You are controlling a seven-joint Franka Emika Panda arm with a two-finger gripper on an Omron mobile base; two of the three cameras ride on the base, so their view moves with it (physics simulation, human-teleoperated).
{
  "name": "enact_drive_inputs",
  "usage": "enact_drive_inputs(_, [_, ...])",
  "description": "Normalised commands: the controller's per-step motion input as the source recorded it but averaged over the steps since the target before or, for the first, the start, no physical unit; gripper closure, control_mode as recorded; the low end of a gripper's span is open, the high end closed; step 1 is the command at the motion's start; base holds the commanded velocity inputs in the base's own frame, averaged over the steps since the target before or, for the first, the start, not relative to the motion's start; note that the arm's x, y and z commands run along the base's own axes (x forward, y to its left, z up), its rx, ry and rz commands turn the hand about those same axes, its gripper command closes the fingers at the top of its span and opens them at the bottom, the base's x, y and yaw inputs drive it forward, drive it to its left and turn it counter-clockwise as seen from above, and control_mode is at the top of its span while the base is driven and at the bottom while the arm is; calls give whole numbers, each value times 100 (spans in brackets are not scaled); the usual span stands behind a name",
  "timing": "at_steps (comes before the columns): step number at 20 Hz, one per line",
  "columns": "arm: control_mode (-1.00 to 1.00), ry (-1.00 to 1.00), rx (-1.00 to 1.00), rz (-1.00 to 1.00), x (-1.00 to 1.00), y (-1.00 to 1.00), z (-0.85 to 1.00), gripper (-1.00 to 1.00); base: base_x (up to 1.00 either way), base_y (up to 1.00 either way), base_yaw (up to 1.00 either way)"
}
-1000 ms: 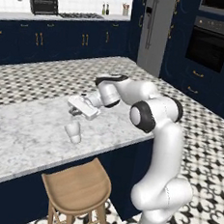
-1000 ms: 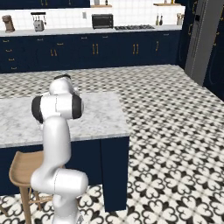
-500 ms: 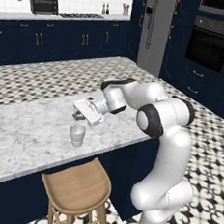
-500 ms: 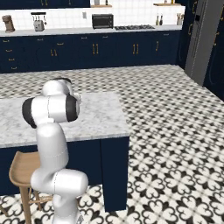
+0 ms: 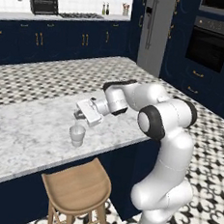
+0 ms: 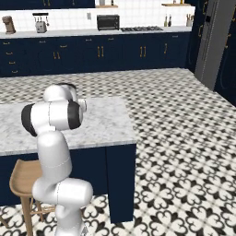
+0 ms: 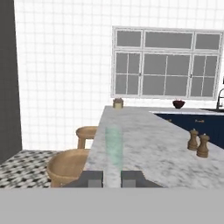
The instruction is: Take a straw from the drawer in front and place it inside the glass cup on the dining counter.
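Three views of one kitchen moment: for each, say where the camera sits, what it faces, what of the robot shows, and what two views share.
Left base view: behind-left, facing the counter, cup, gripper; arm shows.
Right base view: behind-right, facing the counter's end; arm shows.
Hand view: on the hand, along the counter toward a window; fingertips show.
Shared: the marble counter, stools.

1. The floor (image 6: 184,138) is black-and-white patterned tile.
2. Navy cabinets (image 5: 62,43) with brass handles line the back wall under a white tiled backsplash (image 6: 138,18).
3. A toaster oven (image 5: 43,5) sits on the back worktop.
4. A steel fridge (image 5: 155,31) stands beside a wall oven (image 5: 213,43).
5. A wooden stool (image 5: 77,190) stands on the floor.
6. A grid window (image 7: 168,68) sits in a white wall.
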Motion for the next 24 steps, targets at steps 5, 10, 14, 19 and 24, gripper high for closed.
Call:
enact_drive_inputs(5, [-100,0,0,-5,12,0,-31,100,0,0,0])
enact_drive_inputs(10, [-100,0,0,-3,5,3,-25,-100,0,0,0])
enact_drive_inputs(14, [-100,0,0,-5,-1,0,0,-100,0,0,0])
enact_drive_inputs(19, [-100,-1,-6,-7,-12,-4,23,-100,0,0,0])
enact_drive_inputs(24, [-100,-4,-7,-9,-16,-33,87,-100,0,0,0])
